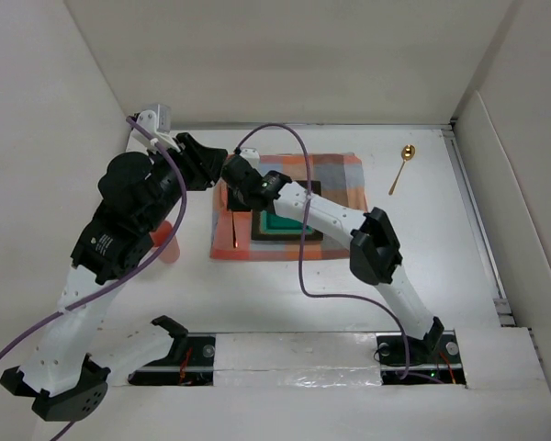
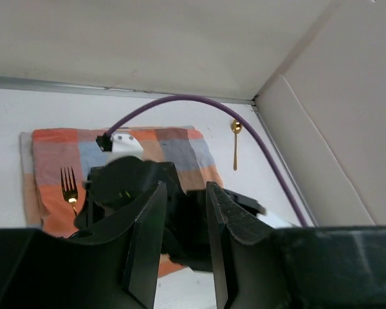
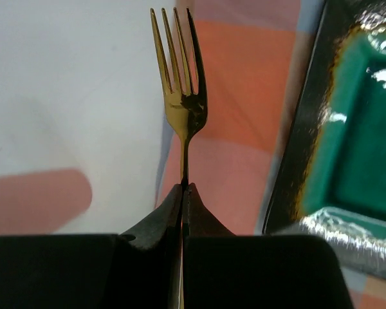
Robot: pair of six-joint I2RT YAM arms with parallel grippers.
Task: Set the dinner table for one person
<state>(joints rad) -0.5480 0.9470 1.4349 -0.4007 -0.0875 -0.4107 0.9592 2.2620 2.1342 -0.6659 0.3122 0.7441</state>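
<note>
My right gripper [image 3: 184,187] is shut on the handle of a gold fork [image 3: 182,96], held over the left edge of the orange-and-grey checked cloth [image 3: 235,122]. In the top view that gripper [image 1: 233,197] is over the cloth's [image 1: 335,175] left edge, with the fork [image 1: 236,230] below it. A green plate with a black rim [image 1: 289,225] lies on the cloth. My left gripper [image 1: 216,172] is open and empty, hovering just left of the right gripper; its fingers [image 2: 148,225] frame the right arm's wrist. A gold spoon [image 1: 402,167] lies on the white dinner table [image 1: 422,266], right of the cloth.
An orange cup [image 1: 168,243] stands left of the cloth, partly hidden by my left arm. White walls enclose the table at the back and sides. A purple cable [image 1: 298,248] hangs over the plate. The fork [image 2: 69,187] and spoon [image 2: 235,143] show in the left wrist view.
</note>
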